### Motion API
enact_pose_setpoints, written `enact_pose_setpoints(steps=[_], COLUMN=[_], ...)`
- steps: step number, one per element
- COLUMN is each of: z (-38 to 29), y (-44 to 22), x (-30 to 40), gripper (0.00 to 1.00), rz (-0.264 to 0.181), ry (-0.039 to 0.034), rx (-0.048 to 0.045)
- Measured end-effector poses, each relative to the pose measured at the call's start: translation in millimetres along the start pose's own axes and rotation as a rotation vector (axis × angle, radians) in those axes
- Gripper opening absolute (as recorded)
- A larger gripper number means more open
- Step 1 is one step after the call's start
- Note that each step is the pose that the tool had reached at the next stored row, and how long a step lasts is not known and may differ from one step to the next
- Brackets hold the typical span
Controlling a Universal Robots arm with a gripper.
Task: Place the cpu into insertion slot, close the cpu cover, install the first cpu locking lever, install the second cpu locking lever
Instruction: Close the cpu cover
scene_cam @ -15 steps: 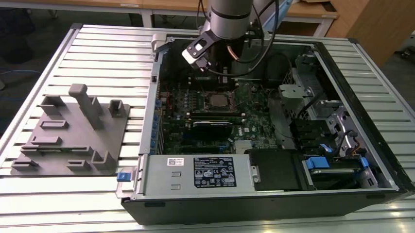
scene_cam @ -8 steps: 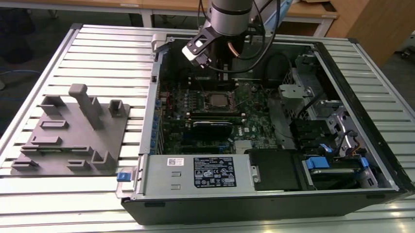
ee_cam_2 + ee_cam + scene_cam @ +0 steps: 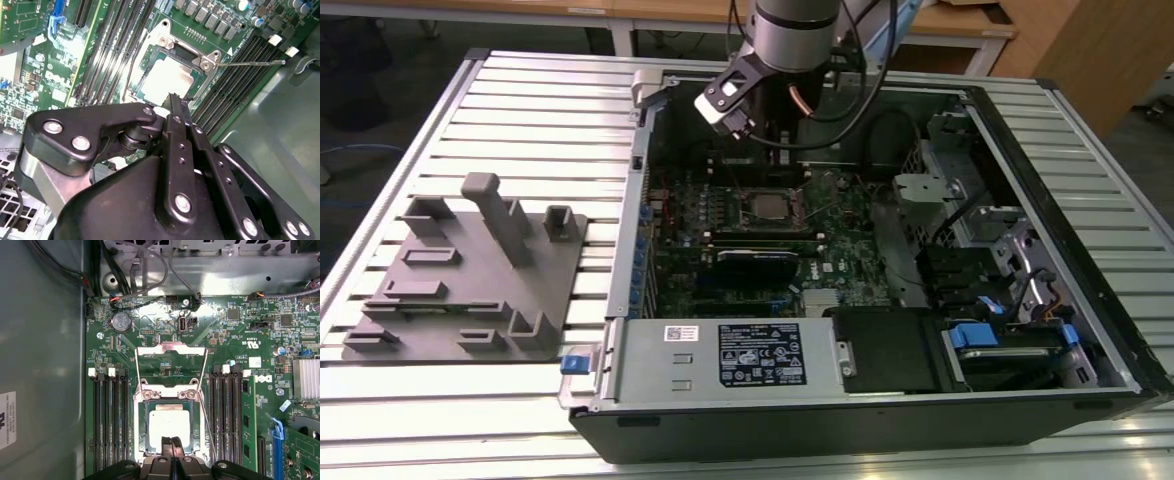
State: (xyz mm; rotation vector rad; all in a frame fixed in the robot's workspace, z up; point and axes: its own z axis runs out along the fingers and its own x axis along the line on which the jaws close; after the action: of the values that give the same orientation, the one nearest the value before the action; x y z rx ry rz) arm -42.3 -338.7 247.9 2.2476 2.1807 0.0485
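Memory slots [image 3: 107, 415] flank the cpu [image 3: 167, 422] beneath closed jaws.

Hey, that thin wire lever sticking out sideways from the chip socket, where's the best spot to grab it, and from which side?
Near its free end, I'd say. In the second wrist view the lever is a thin straight rod running from the socket cover out over the memory slots, ending in a small bend. Come from above with the jaws across the rod.
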Motion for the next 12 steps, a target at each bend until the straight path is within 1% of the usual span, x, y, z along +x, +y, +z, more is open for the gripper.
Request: enact_pose_setpoints(steps=[6, 12], z=[-6.6, -7.0], y=[0.2, 0.2], x=[0.1, 0.1], gripper=[0.1, 0.1], rz=[0.0, 0.0], ry=[0.0003, 0.0003], rx=[-0.0002, -0.0002])
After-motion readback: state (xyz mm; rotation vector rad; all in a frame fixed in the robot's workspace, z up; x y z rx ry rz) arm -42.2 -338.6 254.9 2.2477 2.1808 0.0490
